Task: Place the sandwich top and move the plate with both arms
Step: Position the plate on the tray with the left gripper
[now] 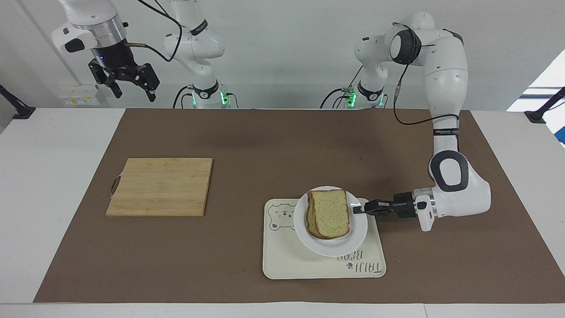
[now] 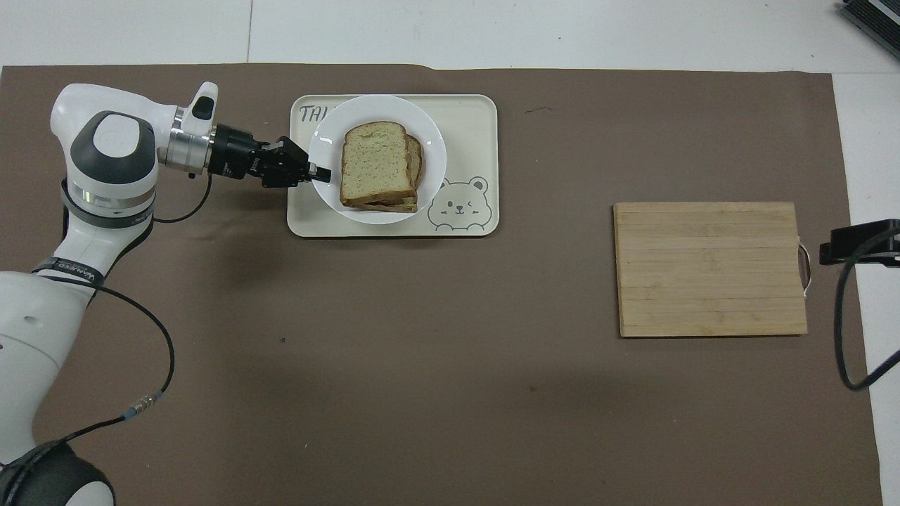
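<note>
Sandwich top on the plate, plate over the bear tray, left gripper pinching the rim.

The sandwich top (image 1: 331, 211) lies uppermost on a stack of bread on the one white plate (image 1: 355, 233), which is over the single cream tray (image 1: 309, 267) with the bear print; whether it rests on the tray cannot be told. The left arm (image 1: 446, 132) reaches down, its forearm lying low and level, and the left gripper (image 1: 358, 209) is clamped on the plate's rim at the side toward the left arm's end of the table. The right arm waits, its right gripper (image 1: 131, 87) raised high at its own end of the table, fingers spread with nothing between them. One wooden cutting board (image 1: 161, 186) lies toward the right arm's end, well apart from the tray. Two arms, one plate, one tray, one board.
</note>
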Motion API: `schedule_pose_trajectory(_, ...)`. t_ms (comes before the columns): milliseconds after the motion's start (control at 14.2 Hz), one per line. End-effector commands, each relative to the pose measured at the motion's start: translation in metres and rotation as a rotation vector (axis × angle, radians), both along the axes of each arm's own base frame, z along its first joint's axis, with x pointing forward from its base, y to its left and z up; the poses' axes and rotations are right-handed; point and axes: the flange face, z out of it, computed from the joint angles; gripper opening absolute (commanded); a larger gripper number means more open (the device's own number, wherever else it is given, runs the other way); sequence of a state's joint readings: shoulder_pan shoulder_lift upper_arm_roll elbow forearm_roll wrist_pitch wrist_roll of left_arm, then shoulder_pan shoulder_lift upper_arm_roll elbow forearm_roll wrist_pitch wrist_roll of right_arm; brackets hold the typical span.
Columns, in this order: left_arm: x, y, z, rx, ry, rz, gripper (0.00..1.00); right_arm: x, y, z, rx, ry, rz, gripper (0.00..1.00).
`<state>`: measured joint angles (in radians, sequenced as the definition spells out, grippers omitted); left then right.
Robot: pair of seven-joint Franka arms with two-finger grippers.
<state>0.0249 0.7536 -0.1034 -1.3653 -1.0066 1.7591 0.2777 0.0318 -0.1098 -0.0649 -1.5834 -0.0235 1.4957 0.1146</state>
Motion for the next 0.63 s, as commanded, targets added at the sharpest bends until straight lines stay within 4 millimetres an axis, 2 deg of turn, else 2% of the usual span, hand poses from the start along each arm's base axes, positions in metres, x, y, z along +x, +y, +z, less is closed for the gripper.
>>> schedule_pose_trajectory(0,0.007,-0.008,-0.012,-0.007,-0.007,-0.006,0.0,-0.007,-0.003,0.0,0.007,0.004,0.023,1.0)
schedule_pose_trajectory(211,0.007,-0.007,-0.02,-0.011,-0.025,-0.013,0.0,-0.007,-0.002,-0.002,0.007,0.006,0.102,1.0)
schedule_pose_trajectory(563,0.01,-0.007,-0.044,-0.028,-0.055,-0.028,0.0,-0.008,-0.002,-0.005,0.009,0.006,0.1,1.0)
